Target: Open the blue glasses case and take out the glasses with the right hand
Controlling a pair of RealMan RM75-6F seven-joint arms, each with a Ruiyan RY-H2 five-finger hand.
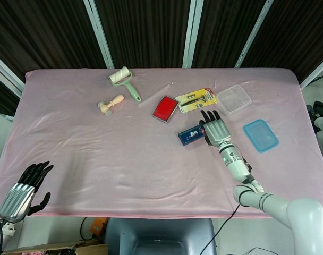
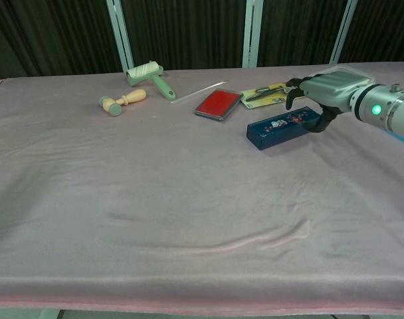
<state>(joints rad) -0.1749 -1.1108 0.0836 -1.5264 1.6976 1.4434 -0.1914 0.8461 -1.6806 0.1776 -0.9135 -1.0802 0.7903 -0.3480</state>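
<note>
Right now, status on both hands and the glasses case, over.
Right hand fingers spread over the right end of the blue glasses case, no grip visible. Case shut, flat on the cloth. Left hand idle off the table's near-left edge. Nothing blocking.

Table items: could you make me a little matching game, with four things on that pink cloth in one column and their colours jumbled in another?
Things:
1. glasses case
2. flat lid at the right side
3. roller
4. pad beside the yellow card

Colours:
A. red
B. dark blue
C. light blue
D. cream with a green handle

Pairs: 1-B, 2-C, 3-D, 4-A
</note>
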